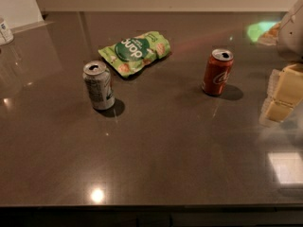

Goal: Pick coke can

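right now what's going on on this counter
The robot's gripper is at the right edge of the view, apart from the coke can, which stands upright on the dark counter, not yet grasped. A silver-and-green can stands further left, with a green snack bag lying behind it.

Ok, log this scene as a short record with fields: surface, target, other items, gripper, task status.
surface: dark glossy countertop
target: coke can, upright, right of centre
other can: silver-and-green can, upright, left of centre, apart from the coke can
bag: green snack bag, lying flat behind the silver-and-green can
gripper: gripper, at the right edge of the view, to the right of the coke can, not touching it
task status: coke can stands on the countertop, not yet picked
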Available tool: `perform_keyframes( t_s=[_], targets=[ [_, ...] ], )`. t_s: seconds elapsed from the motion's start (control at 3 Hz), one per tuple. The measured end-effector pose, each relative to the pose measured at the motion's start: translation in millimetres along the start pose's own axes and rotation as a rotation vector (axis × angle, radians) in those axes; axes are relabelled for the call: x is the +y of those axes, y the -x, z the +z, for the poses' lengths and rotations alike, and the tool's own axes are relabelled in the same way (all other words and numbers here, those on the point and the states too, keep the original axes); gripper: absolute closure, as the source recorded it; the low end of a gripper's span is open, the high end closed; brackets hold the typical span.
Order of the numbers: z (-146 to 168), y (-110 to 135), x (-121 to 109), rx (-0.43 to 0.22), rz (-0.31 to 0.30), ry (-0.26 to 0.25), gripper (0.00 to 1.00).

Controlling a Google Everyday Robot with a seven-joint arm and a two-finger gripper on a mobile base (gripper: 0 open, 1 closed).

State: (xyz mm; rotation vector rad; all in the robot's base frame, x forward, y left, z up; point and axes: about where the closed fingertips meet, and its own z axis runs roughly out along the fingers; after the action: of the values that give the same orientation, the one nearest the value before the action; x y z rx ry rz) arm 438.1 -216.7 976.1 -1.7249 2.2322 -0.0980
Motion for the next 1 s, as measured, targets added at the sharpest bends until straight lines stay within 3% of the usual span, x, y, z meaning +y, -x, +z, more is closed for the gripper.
perform_keyframes(
  t_s=[0.67,1.0],
  targets=[
    [3.3,0.2,-9.5,-0.018,0.021,-0.018,0.00],
    [13.5,1.5,-28.6,-0.071,0.069,-0.041,0.00]
  ],
)
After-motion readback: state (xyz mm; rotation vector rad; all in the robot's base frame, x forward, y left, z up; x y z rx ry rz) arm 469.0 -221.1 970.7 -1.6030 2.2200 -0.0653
